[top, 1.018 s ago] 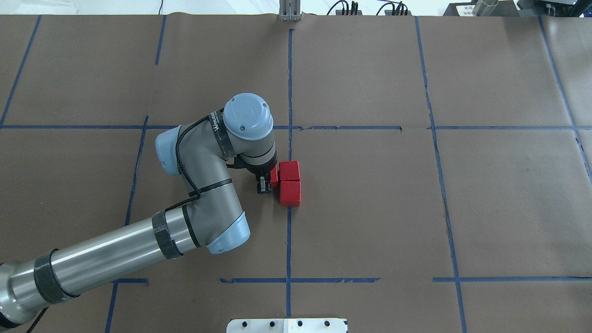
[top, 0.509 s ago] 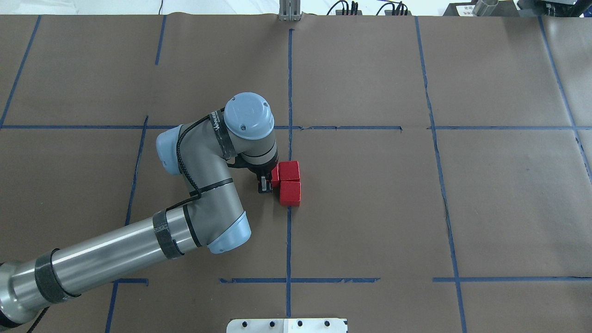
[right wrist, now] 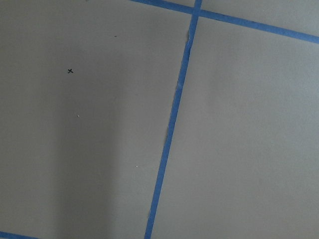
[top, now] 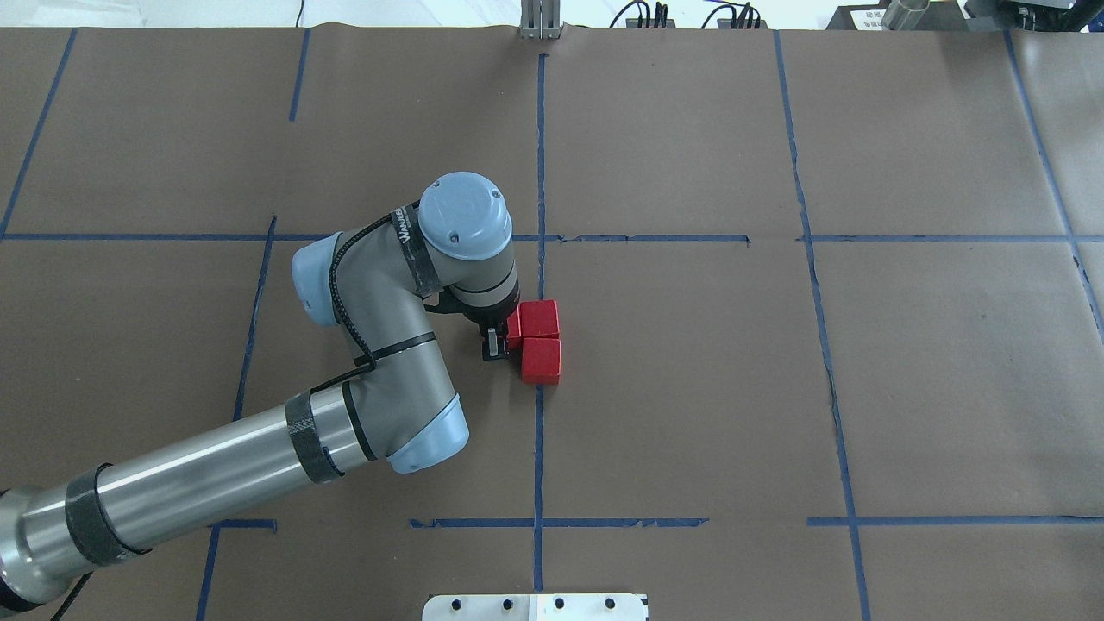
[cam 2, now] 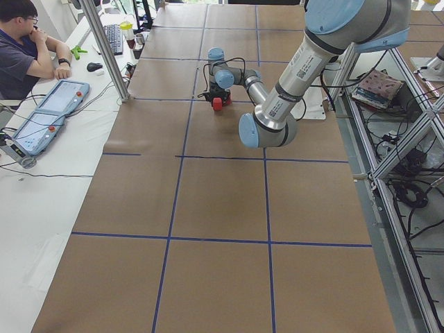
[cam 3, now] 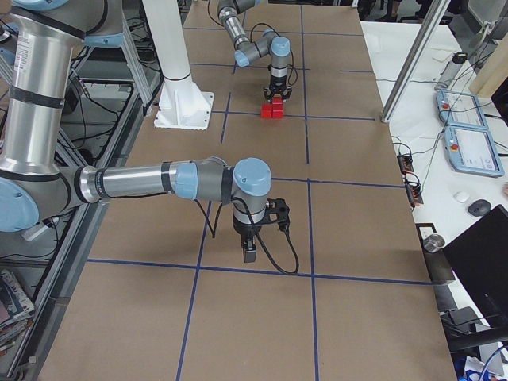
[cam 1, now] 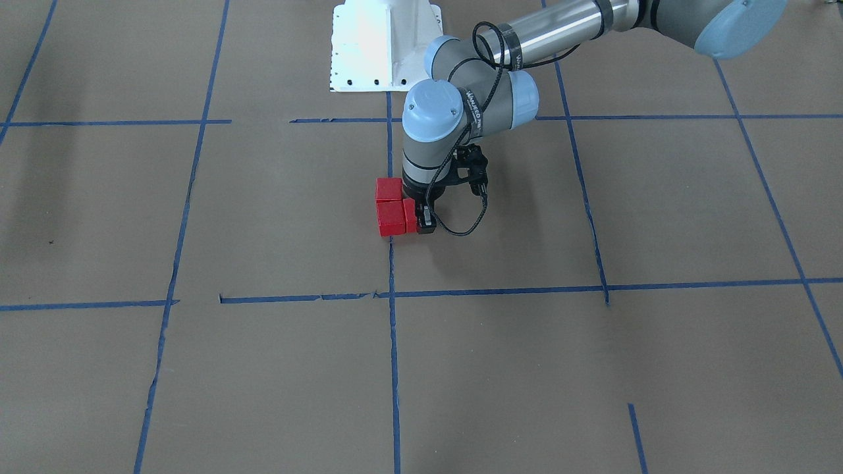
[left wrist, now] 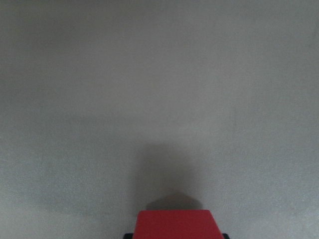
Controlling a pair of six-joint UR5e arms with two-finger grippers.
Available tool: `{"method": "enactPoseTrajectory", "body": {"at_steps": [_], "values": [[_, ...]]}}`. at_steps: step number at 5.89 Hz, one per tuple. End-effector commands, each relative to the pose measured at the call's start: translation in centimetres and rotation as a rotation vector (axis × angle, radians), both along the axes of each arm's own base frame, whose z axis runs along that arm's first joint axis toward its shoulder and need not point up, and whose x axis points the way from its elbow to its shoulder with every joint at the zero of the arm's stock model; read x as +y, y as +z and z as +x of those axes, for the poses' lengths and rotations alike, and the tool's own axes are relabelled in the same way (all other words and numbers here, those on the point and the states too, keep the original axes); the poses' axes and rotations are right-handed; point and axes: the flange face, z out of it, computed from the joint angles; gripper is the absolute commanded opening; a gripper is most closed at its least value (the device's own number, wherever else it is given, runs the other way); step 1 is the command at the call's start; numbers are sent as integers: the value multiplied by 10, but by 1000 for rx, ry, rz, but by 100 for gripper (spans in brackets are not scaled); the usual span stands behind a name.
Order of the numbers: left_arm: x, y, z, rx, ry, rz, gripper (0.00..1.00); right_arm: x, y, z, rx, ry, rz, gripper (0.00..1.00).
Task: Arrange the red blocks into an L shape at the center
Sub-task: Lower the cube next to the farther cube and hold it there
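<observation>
**Surface:** table [top: 949, 388] covered in flat brown paper. Blue tape grid [top: 539, 448] across it, tape torn or gapped in places. Small black x mark [right wrist: 70, 71] on the paper in the R wrist view. White base plate [cam 1: 379, 46] at the robot's edge.

**Red blocks** [top: 541, 360], qty 3: at center [top: 655, 362], on the mid tape line. Two touch in a row along the line. Third block [cam 1: 409, 216] is just beside the far one, on the robot's L side, giving a rough L.

**L gripper** [top: 504, 335]: clenched on third block, low at the paper. The block rests on the paper.

**R gripper** [cam 3: 248, 255]: points down high over the paper, well apart from the blocks. Released or clenched: can't tell.

**Room:** white side table [cam 2: 41, 180] on the operators' side. Person [cam 2: 21, 48] seated there, w/ pendant [cam 2: 59, 104] and keyboard [cam 2: 114, 38]. Metal post [cam 2: 111, 52] at the table edge.
</observation>
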Motion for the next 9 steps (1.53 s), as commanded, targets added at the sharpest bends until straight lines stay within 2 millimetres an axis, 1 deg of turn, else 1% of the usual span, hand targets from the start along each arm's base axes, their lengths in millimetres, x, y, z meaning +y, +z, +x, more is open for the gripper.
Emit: {"method": "enactPoseTrajectory", "body": {"at_steps": [1,3,6,8,9], "values": [[0,-1,0,0,-1,-1,49,0,0,-1,0,-1,0,100],[0,-2,0,3,1,3,55,0,0,-1,0,-3,1,100],[0,-2,0,12,3,11,61,0,1,-1,0,-3,-1,100],[0,-2,0,12,9,17,69,0,1,0,0,-1,-1,100],[0,-2,0,10,16,25,75,0,0,0,0,-1,1,100]]}}
